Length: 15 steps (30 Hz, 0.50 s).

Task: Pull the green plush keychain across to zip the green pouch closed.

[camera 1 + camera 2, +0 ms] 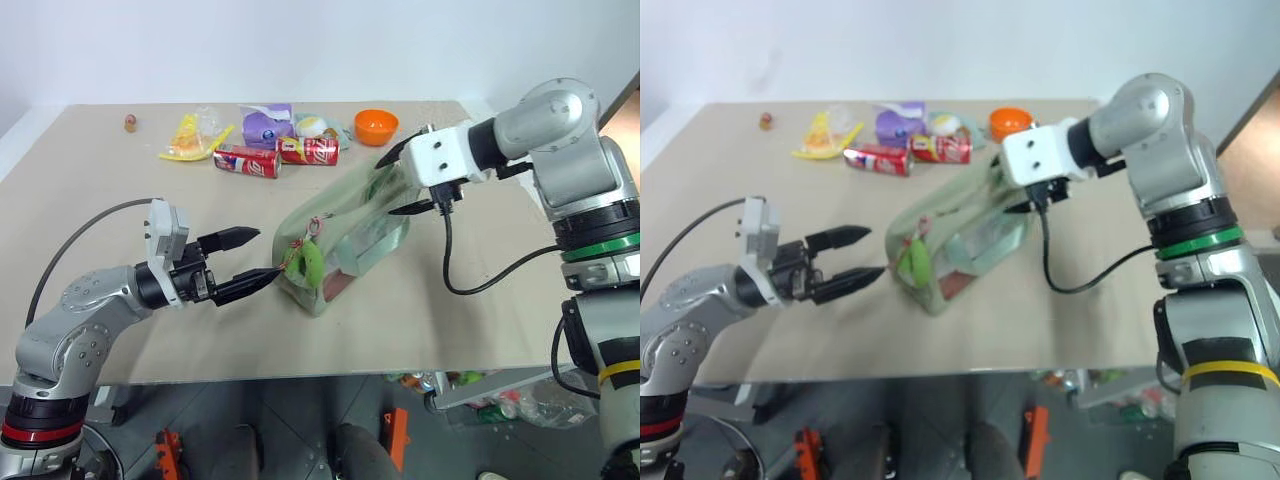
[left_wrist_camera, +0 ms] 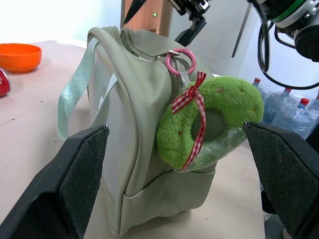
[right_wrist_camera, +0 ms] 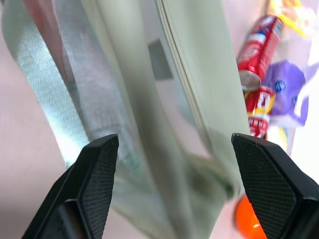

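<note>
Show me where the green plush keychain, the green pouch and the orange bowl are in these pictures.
green plush keychain [image 2: 227,102]: left wrist view, on its fuzzy upper curve.
green pouch [image 2: 134,114]: left wrist view, on its fabric end panel.
orange bowl [image 1: 376,125]: left eye view, on its inside.

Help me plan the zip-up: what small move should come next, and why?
Probably ease the open left gripper forward and close on the green plush keychain. It hangs untouched at the green pouch end facing that gripper, between its fingers in the wrist view.

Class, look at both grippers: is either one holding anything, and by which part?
Nothing is held. The left gripper and right gripper are both open beside the green pouch.
</note>
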Each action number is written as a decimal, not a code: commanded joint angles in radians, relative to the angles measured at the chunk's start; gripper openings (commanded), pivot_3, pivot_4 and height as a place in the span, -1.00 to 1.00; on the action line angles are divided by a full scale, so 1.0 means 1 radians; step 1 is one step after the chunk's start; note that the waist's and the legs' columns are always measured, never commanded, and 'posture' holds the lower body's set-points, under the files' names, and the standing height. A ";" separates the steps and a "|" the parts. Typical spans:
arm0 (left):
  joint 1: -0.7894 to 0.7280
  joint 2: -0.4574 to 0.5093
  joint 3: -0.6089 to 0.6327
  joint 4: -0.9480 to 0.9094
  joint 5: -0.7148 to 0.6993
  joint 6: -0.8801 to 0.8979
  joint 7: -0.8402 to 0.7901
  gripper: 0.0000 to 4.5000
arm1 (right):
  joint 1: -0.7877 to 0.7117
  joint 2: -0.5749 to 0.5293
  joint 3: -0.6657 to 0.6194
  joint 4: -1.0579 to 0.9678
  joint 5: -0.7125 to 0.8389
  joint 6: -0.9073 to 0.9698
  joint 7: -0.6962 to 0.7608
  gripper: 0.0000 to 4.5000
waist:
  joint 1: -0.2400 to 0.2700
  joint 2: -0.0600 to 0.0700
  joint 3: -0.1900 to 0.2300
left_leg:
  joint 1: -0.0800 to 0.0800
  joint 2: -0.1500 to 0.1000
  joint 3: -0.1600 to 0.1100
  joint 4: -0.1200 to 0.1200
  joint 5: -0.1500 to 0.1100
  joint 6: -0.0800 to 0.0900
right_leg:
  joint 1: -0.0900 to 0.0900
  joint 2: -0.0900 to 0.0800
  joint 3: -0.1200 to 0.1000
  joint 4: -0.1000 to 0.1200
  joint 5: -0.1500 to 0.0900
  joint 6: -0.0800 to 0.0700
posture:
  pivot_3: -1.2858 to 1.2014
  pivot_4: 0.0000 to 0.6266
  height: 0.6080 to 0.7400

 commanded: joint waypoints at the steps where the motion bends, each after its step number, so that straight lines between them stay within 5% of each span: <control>1: -0.021 -0.001 0.001 -0.041 -0.021 0.008 0.000 1.00 | -0.019 0.001 -0.067 0.058 0.074 -0.014 0.016 0.67 | -0.001 0.000 0.000 | 0.000 0.000 0.000 0.000 0.000 0.000 | 0.000 0.000 0.000 0.000 0.000 0.000 | 0.03 -0.52 1.00; 6: -0.043 0.007 0.002 -0.067 -0.064 0.048 0.000 1.00 | -0.017 0.038 -0.137 0.127 0.194 0.125 0.056 0.67 | -0.002 0.000 0.000 | 0.000 0.000 0.000 0.000 0.000 0.000 | 0.000 0.001 0.000 0.000 0.000 -0.001 | 0.03 -0.52 1.00; 15: -0.052 0.022 0.015 -0.108 -0.111 0.098 0.017 1.00 | -0.061 0.091 -0.141 0.395 0.169 0.011 0.032 0.67 | -0.002 0.000 0.000 | 0.000 0.000 0.000 0.000 0.000 0.000 | 0.000 0.000 0.000 0.000 0.000 0.000 | 0.03 -0.52 1.00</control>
